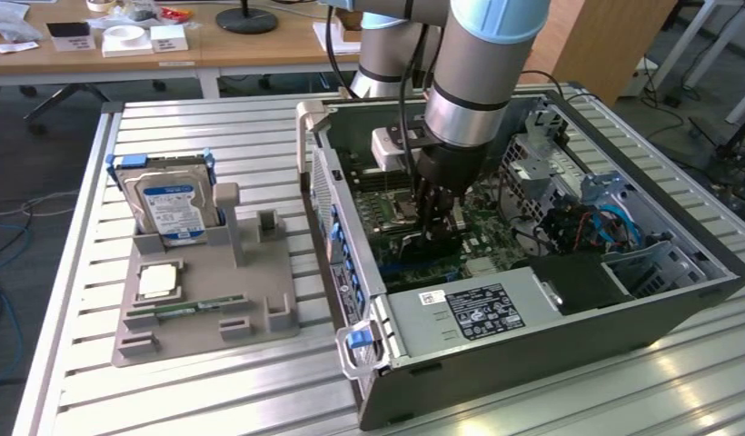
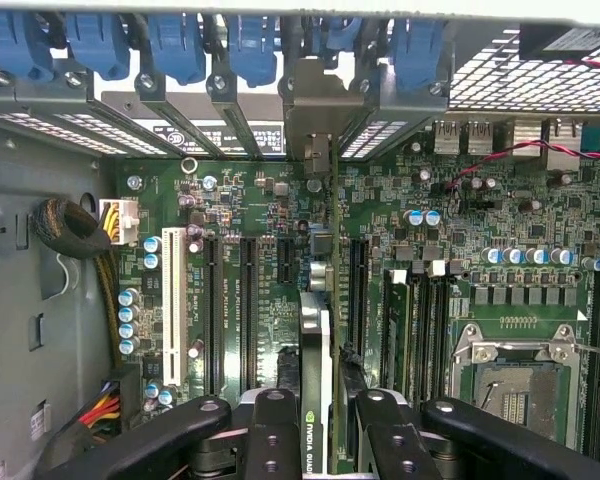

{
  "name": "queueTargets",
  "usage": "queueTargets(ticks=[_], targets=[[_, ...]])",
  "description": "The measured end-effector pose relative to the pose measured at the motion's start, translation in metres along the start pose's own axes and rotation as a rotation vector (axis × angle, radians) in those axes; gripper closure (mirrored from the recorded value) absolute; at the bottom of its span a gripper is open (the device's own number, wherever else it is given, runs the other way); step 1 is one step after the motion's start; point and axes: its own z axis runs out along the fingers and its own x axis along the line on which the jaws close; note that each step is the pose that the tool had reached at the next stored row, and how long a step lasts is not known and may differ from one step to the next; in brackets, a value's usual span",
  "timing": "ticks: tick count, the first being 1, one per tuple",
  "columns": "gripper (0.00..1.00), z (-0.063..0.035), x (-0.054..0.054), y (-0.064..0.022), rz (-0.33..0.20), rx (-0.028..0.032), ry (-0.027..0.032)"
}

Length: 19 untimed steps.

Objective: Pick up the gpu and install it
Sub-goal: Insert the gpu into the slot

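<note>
Inside the computer case (image 1: pixel 663 300), the end effector (image 2: pixel 320 420) pinches the upright gpu (image 2: pixel 316 340) edgewise.

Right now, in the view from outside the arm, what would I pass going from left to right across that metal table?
Hard drive standing in the grey holder tray → the open computer case, where the gripper reaches down with the gpu at the motherboard.

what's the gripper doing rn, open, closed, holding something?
Gripper: closed on the gpu, holding it edge-on over the motherboard slots inside the PC case.
</note>
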Motion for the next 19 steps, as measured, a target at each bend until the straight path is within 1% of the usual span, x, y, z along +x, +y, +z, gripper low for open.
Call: queueTargets(ticks=[19], targets=[[0.74, 0.0012, -0.0007, 0.0002, 0.000, 0.0000, 0.0000]])
